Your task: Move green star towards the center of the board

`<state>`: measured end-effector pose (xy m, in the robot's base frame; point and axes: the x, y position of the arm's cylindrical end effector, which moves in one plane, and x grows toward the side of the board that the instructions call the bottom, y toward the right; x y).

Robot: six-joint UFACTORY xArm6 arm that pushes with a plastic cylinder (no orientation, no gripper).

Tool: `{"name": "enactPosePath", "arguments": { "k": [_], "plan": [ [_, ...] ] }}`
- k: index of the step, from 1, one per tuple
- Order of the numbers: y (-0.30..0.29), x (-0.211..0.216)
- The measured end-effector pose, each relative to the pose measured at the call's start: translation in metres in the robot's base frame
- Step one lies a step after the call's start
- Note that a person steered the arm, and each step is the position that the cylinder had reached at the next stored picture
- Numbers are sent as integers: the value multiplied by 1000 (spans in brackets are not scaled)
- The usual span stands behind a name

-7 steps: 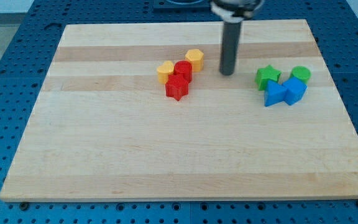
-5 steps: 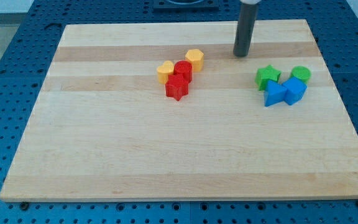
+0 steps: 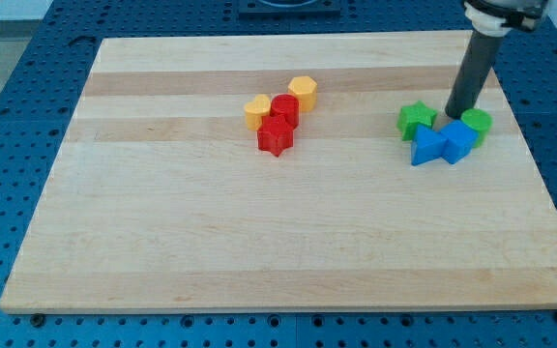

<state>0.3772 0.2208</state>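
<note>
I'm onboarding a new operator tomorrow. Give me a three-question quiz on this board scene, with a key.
1. True or false: my tip stands between the green star and the green round block.
2. Which blocks lie just below the tip in the view? A) two blue blocks B) the red star C) the yellow blocks
3. Fill in: the red and yellow cluster lies toward the view's ____ of the green star.

Key: 1 true; 2 A; 3 left.
</note>
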Motion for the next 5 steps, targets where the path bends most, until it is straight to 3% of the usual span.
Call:
{"name": "enactPosePath", "arguments": {
  "k": [5],
  "plan": [
    [-79,7]
  ]
}}
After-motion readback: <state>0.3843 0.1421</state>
